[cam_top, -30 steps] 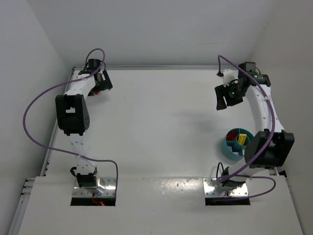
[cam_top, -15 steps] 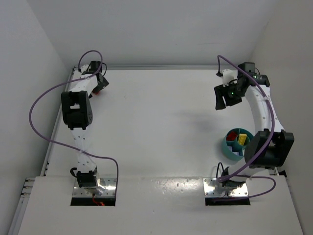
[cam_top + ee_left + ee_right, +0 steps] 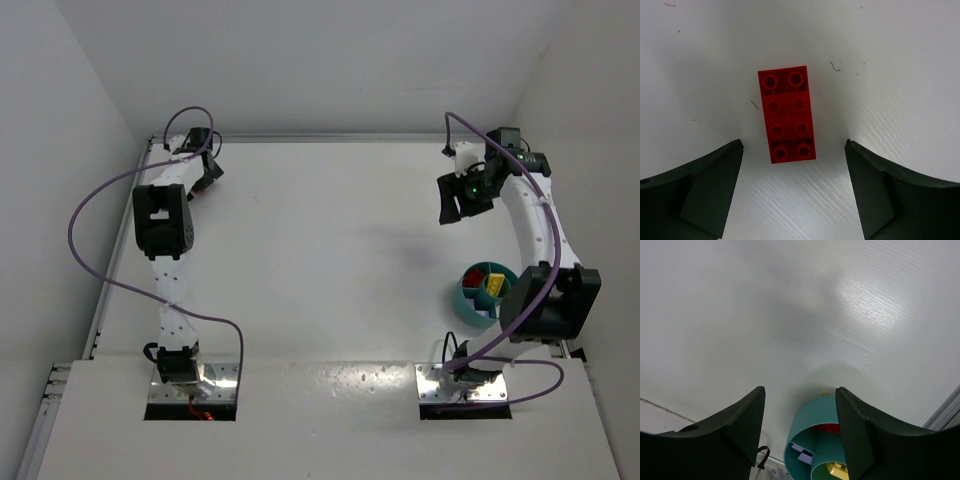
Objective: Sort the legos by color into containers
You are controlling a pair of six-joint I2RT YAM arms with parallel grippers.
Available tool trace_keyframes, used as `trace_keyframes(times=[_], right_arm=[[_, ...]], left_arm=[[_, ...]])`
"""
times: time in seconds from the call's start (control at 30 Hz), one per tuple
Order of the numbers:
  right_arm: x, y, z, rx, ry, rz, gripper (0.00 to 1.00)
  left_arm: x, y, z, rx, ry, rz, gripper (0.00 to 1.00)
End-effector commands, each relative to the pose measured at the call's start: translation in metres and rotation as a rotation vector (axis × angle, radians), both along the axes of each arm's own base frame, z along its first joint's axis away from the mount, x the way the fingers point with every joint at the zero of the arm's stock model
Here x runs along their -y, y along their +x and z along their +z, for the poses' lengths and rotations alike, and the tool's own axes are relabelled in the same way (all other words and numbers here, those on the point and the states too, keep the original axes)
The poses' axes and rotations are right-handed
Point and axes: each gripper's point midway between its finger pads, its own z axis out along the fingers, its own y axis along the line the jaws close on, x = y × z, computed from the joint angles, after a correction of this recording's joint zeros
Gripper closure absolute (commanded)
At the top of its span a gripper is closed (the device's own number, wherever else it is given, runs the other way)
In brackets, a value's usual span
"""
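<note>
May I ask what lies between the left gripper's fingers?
The near end of a red brick, flat on the table, touching neither finger, in the left wrist view.

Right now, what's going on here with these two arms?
The left tool hangs open over a red brick lying flat on the table, one finger to each side, not touching it. The right tool is open and empty, raised off the table. The teal dish sits near the right arm's base with red and yellow bricks inside.

Red lego [image 3: 787, 115] flat, studs up; teal dish [image 3: 463, 302] holds yellow, red.
</note>
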Motion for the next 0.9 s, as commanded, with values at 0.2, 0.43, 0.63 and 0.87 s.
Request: trace_keyframes(times=[0.2,0.43,0.63,0.87], right_arm=[[-0.012,0.005,0.005,0.007,0.023,0.024,0.43],[-0.016,0.004,0.007,0.002,0.024,0.056,0.46],[-0.044,-0.014,0.007,-0.015,0.125,0.117,0.48],[-0.073,-0.042,0.013,-0.041,0.259,0.154,0.48]], left_arm=[[-0.012,0.011,0.010,0.041,0.017,0.004,0.22],[-0.022,0.009,-0.001,0.009,0.060,-0.021,0.41],[0.006,0.013,0.004,-0.011,-0.013,-0.265,0.57],[0.137,-0.013,0.068,0.188,-0.191,-1.010,0.78]])
